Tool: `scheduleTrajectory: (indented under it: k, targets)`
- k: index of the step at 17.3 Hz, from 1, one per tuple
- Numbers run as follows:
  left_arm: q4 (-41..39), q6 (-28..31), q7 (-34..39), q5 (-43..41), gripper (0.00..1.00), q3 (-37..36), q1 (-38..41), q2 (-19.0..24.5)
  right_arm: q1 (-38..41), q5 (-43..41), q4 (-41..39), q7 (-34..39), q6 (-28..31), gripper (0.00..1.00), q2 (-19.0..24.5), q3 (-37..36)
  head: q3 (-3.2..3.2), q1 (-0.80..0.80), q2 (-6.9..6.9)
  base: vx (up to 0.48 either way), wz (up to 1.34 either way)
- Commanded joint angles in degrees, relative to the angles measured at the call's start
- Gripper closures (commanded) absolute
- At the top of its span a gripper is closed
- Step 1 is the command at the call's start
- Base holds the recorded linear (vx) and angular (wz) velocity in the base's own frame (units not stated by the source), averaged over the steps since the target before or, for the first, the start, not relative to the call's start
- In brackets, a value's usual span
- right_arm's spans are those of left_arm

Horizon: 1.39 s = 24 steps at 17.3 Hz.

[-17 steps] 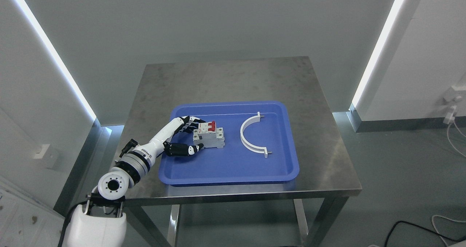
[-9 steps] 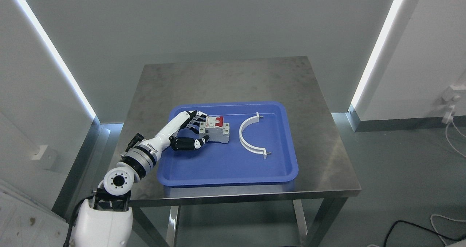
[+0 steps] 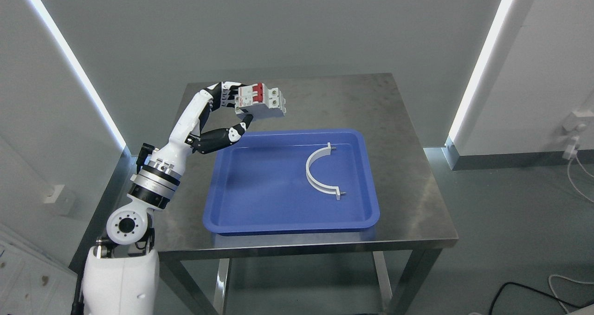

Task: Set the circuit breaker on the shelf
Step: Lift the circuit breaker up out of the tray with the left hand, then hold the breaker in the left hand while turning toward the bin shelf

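Head view: circuit breaker (image 3: 260,100), white/grey body w/ red toggles on top, up in the air, clear of tray, above rear-left part of desk. Held level-ish, slightly tilted, red toggles facing up toward camera. Gripped by left hand (image 3: 234,113): black-and-white fingers (image 3: 226,93) wrapped round its left side from above, thumb (image 3: 222,136) pressing from below. Fully closed round the breaker, nothing else in grasp. Left arm rising from lower left of pic, white forearm angled steeply up, silver wrist ring and round joint lower down, over left desk edge.

Below and right of breaker: blue tray (image 3: 287,213), rectangular w/ rounded corners, sitting centre-front on desk. Only 1 item inside: white half-ring clamp (image 3: 316,176), lying flat in right half of tray, open side facing right, small tabs at both ends. Left half of tray bare blue.

Desk (image 3: 408,166): brushed steel top, dull reflections, metal legs visible under front edge. Grey wall behind, 2 bright light strips (image 3: 482,57) running diagonally at left and right. Grey floor at right, black cable (image 3: 515,289) on floor lower right, wall socket w/ white lead at far right edge.

Right arm out of shot.
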Motion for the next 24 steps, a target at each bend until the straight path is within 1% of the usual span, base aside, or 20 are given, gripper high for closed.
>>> scheduleTrajectory:
  k: [1,2,3,7,13,17,24]
  targets:
    - [-0.21,-11.93,4.97,8.93,0.87,5.29,6.46,0.17,0.03,0.00,0.01,-0.03,10.46,0.00,-1.00,1.14,0.00,0.00,0.00,-0.031,0.00]
    - [-1.17,-13.18,7.00,8.93,0.86,5.21,8.04,0.17,0.03,0.00,0.01,-0.03,10.46,0.00,-1.00,1.14,0.00,0.00,0.00,-0.107,0.00]
    - [-3.09,-13.10,7.45,8.93,0.86,5.12,9.88,0.17,0.03,0.00,0.01,-0.03,10.46,0.00,-1.00,1.14,0.00,0.00,0.00,-0.183,-0.01]
    - [-6.79,-13.10,7.28,8.93,0.86,5.38,14.29,0.17,0.03,0.00,0.01,-0.03,10.46,0.00,-1.00,1.14,0.00,0.00,0.00,-0.257,0.00]
    - [-9.61,-13.46,7.11,8.93,0.86,6.08,18.68,0.17,0.03,0.00,0.01,-0.03,10.46,0.00,-1.00,1.14,0.00,0.00,0.00,-0.351,-0.07]
    - [-9.88,-13.37,7.11,9.02,0.86,6.26,20.53,0.17,0.03,0.00,0.01,-0.03,10.46,0.00,-1.00,1.14,0.00,0.00,0.00,-0.448,-0.03]
    - [-9.88,-13.81,7.02,9.19,0.86,6.26,21.24,0.17,0.03,0.00,0.01,-0.03,10.46,0.00,-1.00,1.14,0.00,0.00,0.00,-0.478,-0.08]
